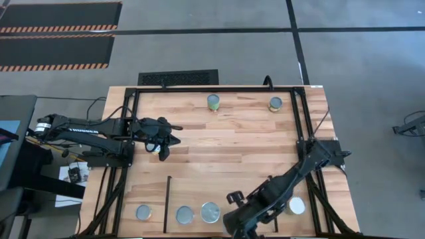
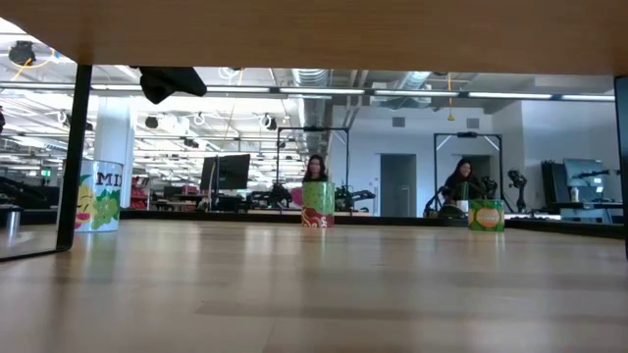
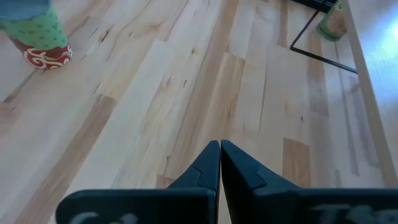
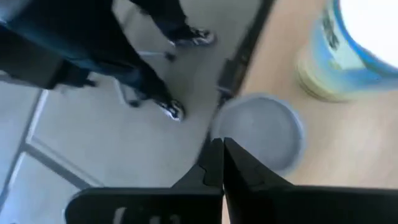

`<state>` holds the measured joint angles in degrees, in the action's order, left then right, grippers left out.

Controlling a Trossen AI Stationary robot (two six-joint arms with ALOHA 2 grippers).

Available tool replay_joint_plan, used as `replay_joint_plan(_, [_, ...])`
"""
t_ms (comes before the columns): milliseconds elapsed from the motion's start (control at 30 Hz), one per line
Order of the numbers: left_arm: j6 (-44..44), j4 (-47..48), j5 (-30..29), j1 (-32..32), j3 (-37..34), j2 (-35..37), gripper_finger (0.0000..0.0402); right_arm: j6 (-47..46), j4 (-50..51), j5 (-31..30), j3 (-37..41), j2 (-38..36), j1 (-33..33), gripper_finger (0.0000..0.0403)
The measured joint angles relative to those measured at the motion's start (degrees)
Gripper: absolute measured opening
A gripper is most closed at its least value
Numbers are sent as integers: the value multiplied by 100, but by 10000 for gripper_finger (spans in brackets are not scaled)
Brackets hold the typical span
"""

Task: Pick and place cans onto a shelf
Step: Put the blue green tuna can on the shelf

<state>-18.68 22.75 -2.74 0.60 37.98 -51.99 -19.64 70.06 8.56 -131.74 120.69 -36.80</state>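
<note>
From above, your right gripper (image 1: 234,224) hangs at the near edge, beside the shelf's cans (image 1: 210,212). In its wrist view, the fingers (image 4: 219,163) are pinched together, empty, a grey-topped can (image 4: 260,130) just beyond. Your left gripper (image 3: 220,163) is closed too, over bare surface (image 3: 186,93).

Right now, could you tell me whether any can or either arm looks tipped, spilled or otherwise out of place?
Nothing stands out. The cans I can see stand upright: two at the far edge and four along the near edge, including the white-topped can. No spill shows on the wooden table. The left gripper and right gripper are shut and empty.
</note>
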Motion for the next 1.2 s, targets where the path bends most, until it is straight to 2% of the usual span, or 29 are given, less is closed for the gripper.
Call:
replay_joint_plan(167, [0,13,-5,2,0,0,0,16,245,-291,-22,202,29,5])
replay_joint_plan(667, [2,239,-7,2,0,0,0,-280,716,-147,88,427,128,9])
replay_joint_plan(1200, [2,224,-66,2,0,0,0,-407,916,-337,83,435,174,11])
